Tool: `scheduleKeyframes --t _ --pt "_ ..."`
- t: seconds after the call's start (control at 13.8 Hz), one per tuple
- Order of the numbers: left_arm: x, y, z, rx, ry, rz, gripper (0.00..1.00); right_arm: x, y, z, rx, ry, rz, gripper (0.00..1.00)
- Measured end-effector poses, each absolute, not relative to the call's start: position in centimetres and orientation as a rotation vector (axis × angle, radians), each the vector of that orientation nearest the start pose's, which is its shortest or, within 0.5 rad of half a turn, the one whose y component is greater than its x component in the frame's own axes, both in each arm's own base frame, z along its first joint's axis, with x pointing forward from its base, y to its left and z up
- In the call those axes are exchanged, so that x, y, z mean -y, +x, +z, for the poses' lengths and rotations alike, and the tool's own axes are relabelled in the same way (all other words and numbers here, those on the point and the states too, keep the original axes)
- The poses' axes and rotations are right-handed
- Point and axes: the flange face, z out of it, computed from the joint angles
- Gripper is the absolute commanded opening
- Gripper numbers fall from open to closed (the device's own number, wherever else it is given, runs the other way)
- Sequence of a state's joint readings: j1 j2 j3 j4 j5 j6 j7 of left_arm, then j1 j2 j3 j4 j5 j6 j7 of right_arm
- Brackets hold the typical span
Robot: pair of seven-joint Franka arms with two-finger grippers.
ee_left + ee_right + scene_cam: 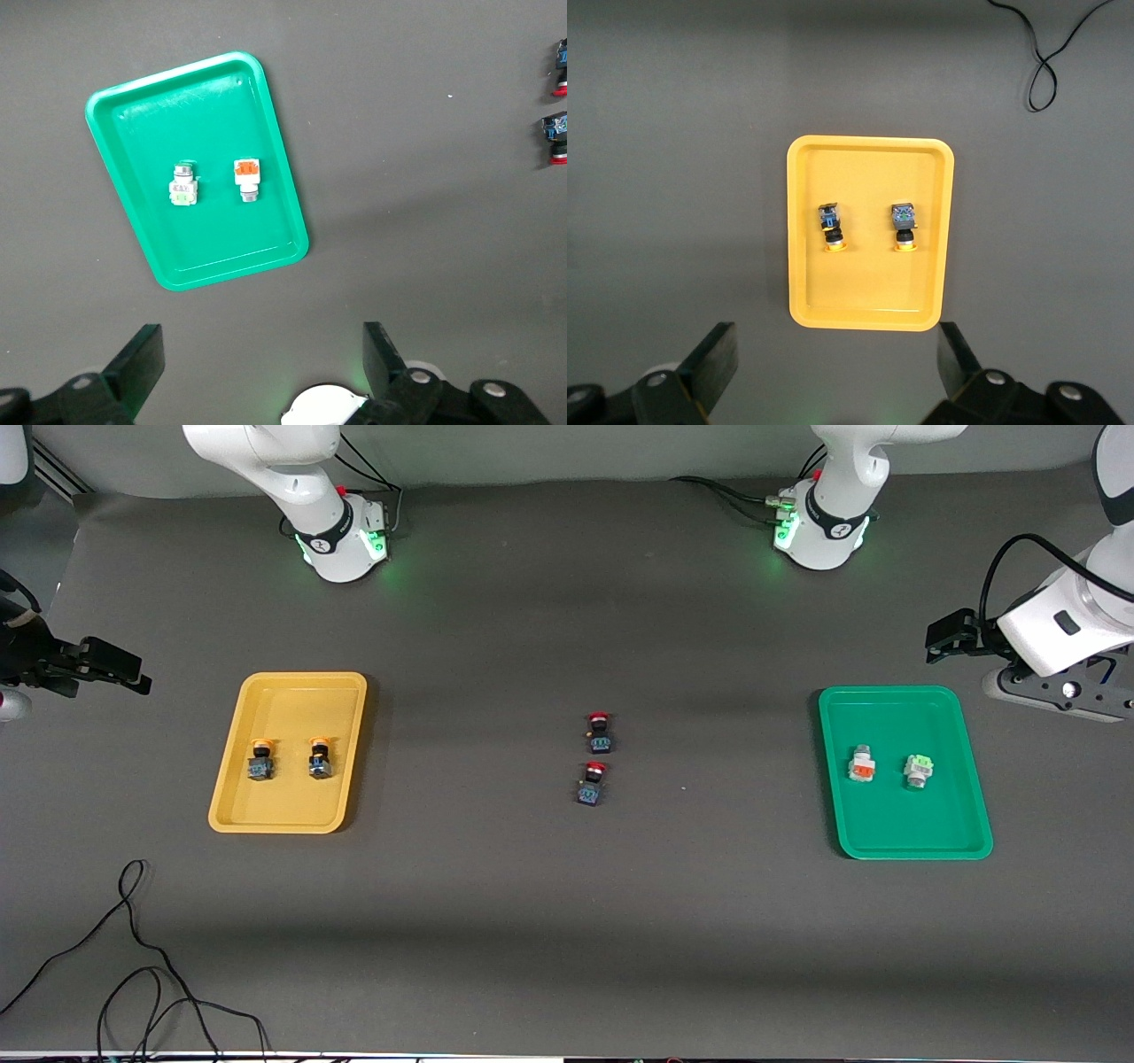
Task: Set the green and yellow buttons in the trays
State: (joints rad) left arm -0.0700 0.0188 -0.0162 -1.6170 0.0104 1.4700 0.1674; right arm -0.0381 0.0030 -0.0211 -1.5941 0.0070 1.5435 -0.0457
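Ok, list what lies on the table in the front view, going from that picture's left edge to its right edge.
Yellow tray holding two yellow-capped buttons and → two red-capped buttons mid-table, one nearer the camera than the other → green tray holding an orange-capped button, then the green-capped button.

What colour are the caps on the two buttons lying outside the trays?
Red; clearest in the front view.

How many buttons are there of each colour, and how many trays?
Yellow-capped buttons: 2, in the yellow tray
Green-capped button: 1, in the green tray
Orange-capped button: 1, in the green tray
Red-capped buttons: 2, on the table between the trays
Trays: 2
Total: 6 buttons and 2 trays, 8 things
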Motion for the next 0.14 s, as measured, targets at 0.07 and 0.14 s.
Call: scheduleKeyframes --t 0.07,0.14 --pt "4.49 54.43 58.47 -0.392 -3.103 0.260 1.00 3.19 55.07 60.95 -0.022 -3.131 0.083 1.00" --pt "4.43 54.43 58.45 -0.390 -3.103 0.261 1.00 3.19 55.07 60.95 -0.023 -3.131 0.083 1.00"
